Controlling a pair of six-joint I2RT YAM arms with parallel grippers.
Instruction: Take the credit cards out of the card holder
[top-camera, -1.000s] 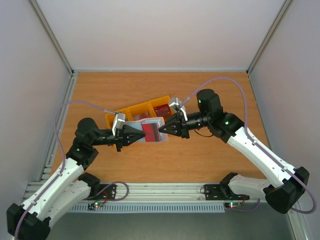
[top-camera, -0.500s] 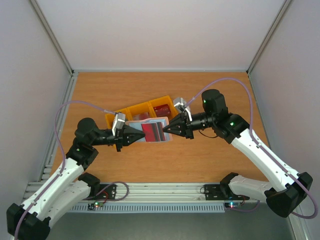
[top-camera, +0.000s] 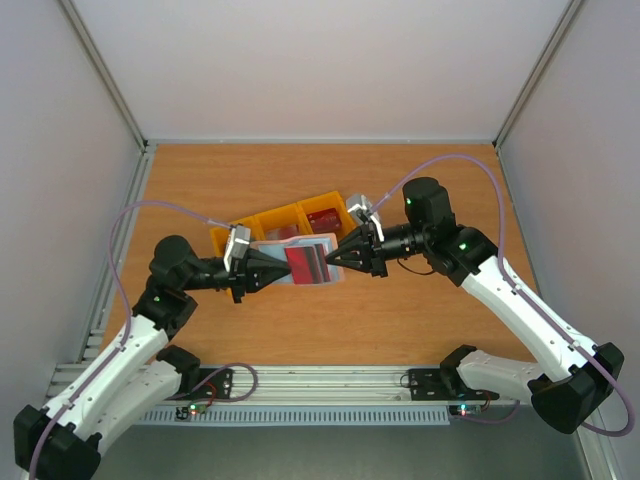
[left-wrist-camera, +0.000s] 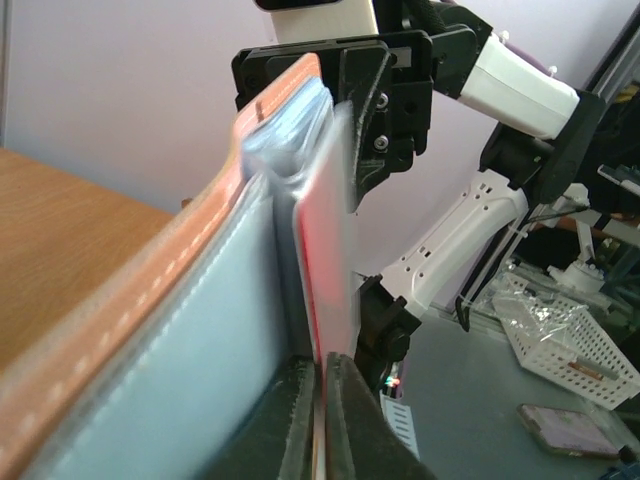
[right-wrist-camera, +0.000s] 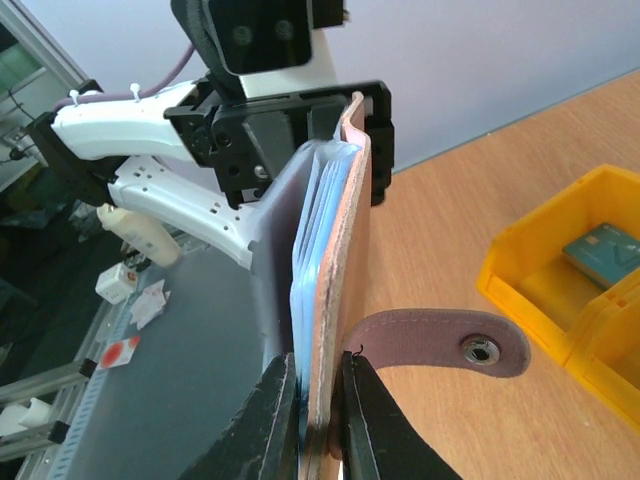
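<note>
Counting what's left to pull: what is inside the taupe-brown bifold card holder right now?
In the taupe-brown bifold card holder, at least two overlapping reddish cards lie against the pale blue-grey lining, one pinched by the left fingers. Anything deeper in its pockets is hidden.

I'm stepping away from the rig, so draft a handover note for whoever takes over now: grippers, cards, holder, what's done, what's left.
Left gripper: shut on a red card poking from the card holder.
Right gripper: shut on the holder's opposite edge; holder held up between the two.
Done: teal card lies in the yellow tray; a reddish item, unclear what, also sits in the tray.
Left: pull the pinched card free and put it down; take out the rest.
</note>
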